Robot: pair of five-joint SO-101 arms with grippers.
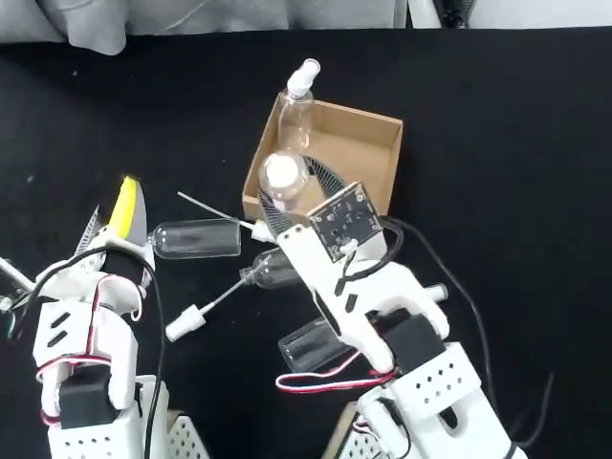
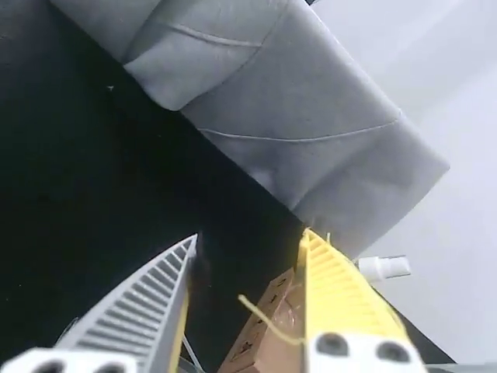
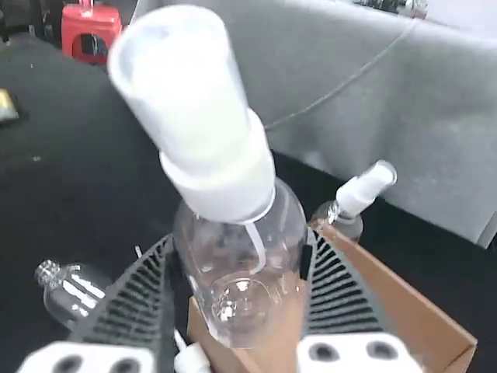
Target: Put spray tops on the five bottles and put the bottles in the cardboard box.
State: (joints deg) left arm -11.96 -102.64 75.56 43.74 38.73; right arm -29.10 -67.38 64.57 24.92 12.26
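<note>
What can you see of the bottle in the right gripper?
The bottle is clear plastic, looks empty, and carries a white spray top with a thin dip tube inside. It is roughly upright, tilted a little, clamped at its body between the right gripper's dark ribbed fingers. In the high view it sits over the near corner of the cardboard box.

The high view looks down on the table; all three views share the cardboard box.

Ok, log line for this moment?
right pincer: shut on capped bottle, over cardboard box | left pincer: open, empty | second capped bottle: at box corner
</note>
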